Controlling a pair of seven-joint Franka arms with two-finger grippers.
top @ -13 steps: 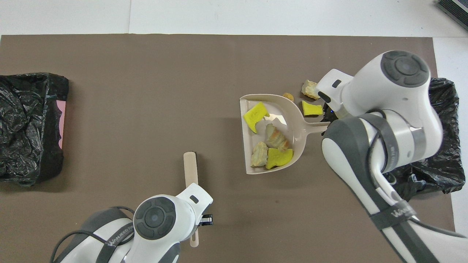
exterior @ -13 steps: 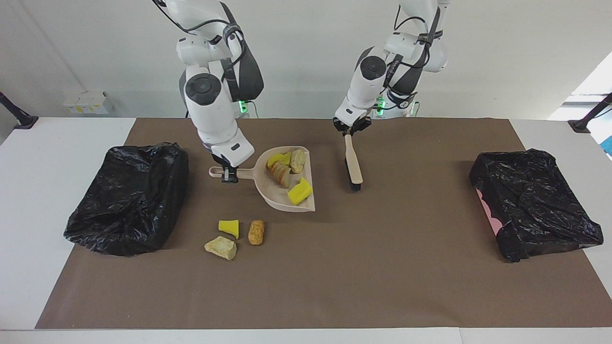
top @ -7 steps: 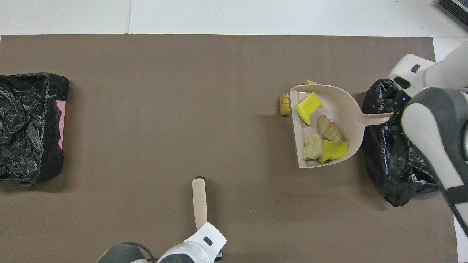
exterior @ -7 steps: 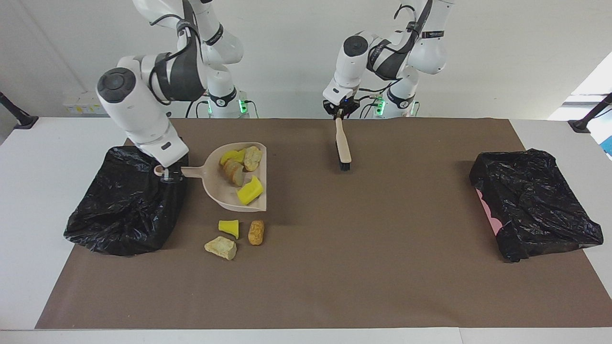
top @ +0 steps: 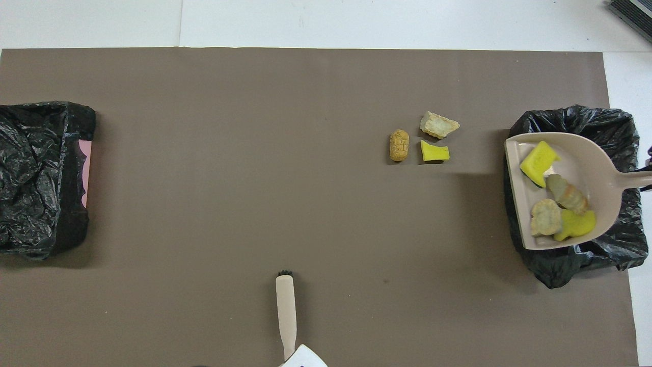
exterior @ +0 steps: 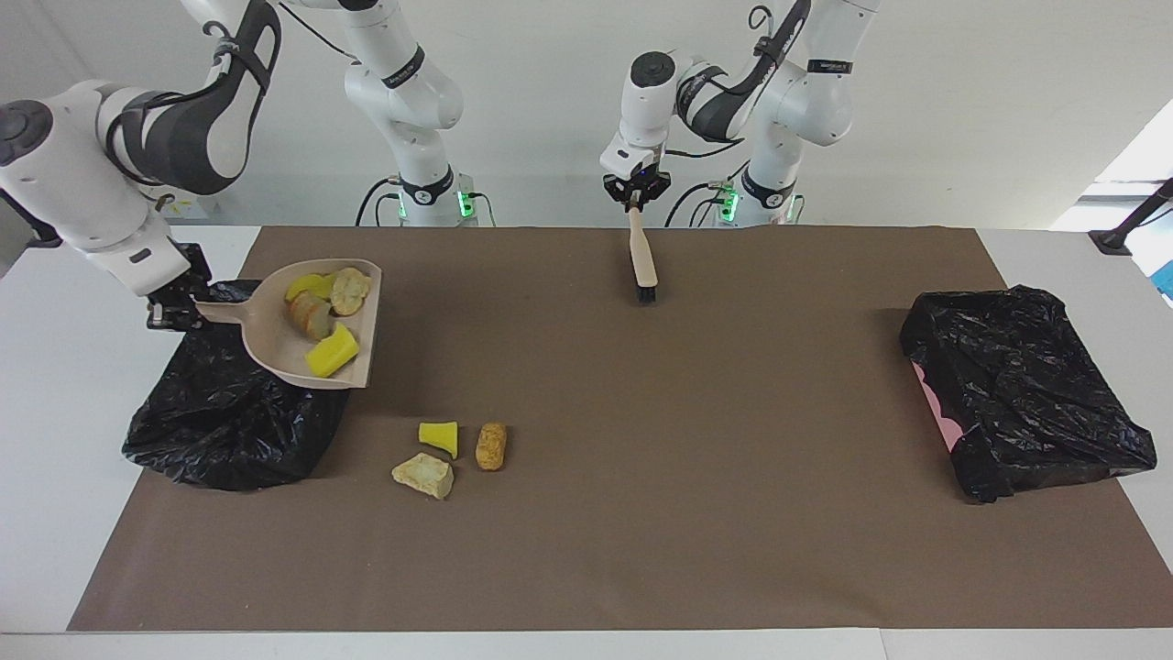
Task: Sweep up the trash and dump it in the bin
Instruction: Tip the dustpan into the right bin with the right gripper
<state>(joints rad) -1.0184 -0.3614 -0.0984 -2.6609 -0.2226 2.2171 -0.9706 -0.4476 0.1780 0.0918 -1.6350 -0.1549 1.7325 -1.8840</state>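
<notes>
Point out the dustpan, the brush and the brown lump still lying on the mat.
dustpan (exterior: 275, 353): facing view, bare floor of the pan, held over the black bin.
brush (exterior: 643, 261): facing view, middle of its beige handle.
brown lump (top: 399, 145): overhead view, centre of its top surface.

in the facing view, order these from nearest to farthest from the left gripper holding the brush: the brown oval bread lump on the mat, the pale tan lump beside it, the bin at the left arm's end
From the left gripper:
1. Brown oval bread lump, on the brown mat, toward the right arm's end.
2. Pale tan lump, beside it, slightly farther from the robots.
3. Black-bagged bin, at the left arm's end of the table.
</notes>
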